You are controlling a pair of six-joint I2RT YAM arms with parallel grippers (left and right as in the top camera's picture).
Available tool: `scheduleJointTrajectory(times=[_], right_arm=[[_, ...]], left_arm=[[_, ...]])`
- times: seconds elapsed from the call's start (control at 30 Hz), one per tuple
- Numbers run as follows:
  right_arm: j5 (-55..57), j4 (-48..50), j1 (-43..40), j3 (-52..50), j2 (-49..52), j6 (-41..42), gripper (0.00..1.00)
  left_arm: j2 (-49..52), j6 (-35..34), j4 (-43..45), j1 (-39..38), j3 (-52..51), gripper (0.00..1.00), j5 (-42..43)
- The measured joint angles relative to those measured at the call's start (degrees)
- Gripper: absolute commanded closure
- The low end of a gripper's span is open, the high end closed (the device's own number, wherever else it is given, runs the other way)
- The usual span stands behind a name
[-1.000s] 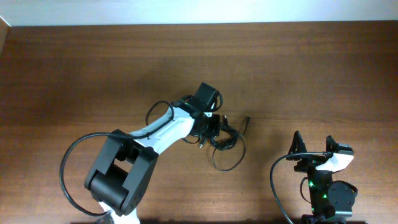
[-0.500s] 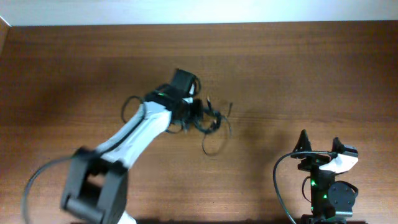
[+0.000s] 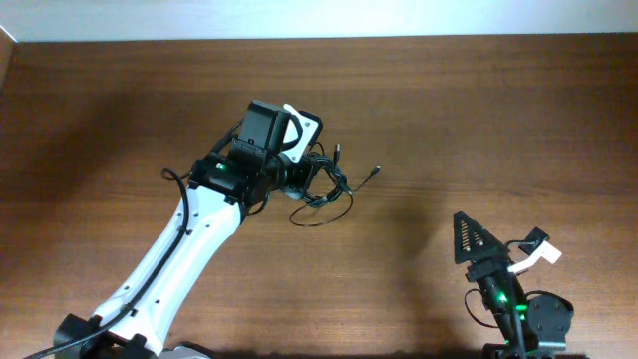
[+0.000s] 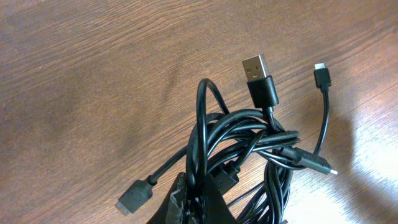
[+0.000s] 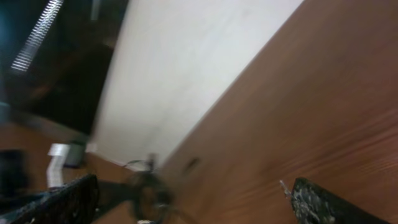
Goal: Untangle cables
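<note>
At five o'clock on the table (image 3: 478, 110), the right gripper (image 3: 501, 249) stood with jaws spread wide, holding nothing. Farther in, near centre, the left gripper (image 3: 287, 182) was clamped on the cables (image 3: 325, 187), a knotted bundle with plugs splaying toward two o'clock.

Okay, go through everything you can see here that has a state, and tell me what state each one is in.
cables: tangled together in one knotted bundle, clamped at one side
USB-A plug: loose end, sticking out of the bundle, plugged into nothing
left gripper: shut on the cables
right gripper: open, empty, well away from the bundle
</note>
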Motion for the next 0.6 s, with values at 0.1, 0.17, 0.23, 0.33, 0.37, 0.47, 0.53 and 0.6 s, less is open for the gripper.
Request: scheduleJointTrajectory(times=[0.1, 0.17, 0.23, 0.33, 0.37, 0.47, 0.53, 0.6], right_arm=[[-2.58, 3.39, 0.00, 0.39, 0.11, -1.57, 0.01], [-2.89, -1.25, 0.00, 2.14, 1.03, -4.20, 0.01], [-3.26, -8.94, 0.00, 7.61, 4.74, -8.44, 0.01], [-6.12, -23.19, 0.00, 21.18, 16.41, -15.45, 0.04], [-8.09, -25.46, 0.07, 25.03, 20.81, -17.46, 0.04], [-16.96, -26.36, 0.94, 34.69, 34.56, -22.53, 0.03], [-21.18, -24.76, 3.82, 38.29, 42.86, -25.94, 0.03], [-23.65, -21.90, 8.33, 39.17, 50.25, -28.89, 0.05]], left_arm=[[0.00, 1.84, -0.13, 0.00, 0.00, 1.00, 1.62], [0.00, 3.19, -0.13, 0.02, 0.00, 1.00, 3.58], [0.00, 4.76, -0.09, 0.00, 0.00, 1.00, 6.45], [0.00, 6.10, -0.15, 0.00, 0.00, 1.00, 9.01], [0.00, 6.64, -0.42, 0.02, 0.00, 1.00, 9.94], [0.00, 8.68, -0.44, 0.02, 0.00, 1.00, 15.47], [0.00, 9.46, -0.15, 0.02, 0.00, 1.00, 20.04], [0.00, 9.81, -0.07, 0.02, 0.00, 1.00, 25.24]])
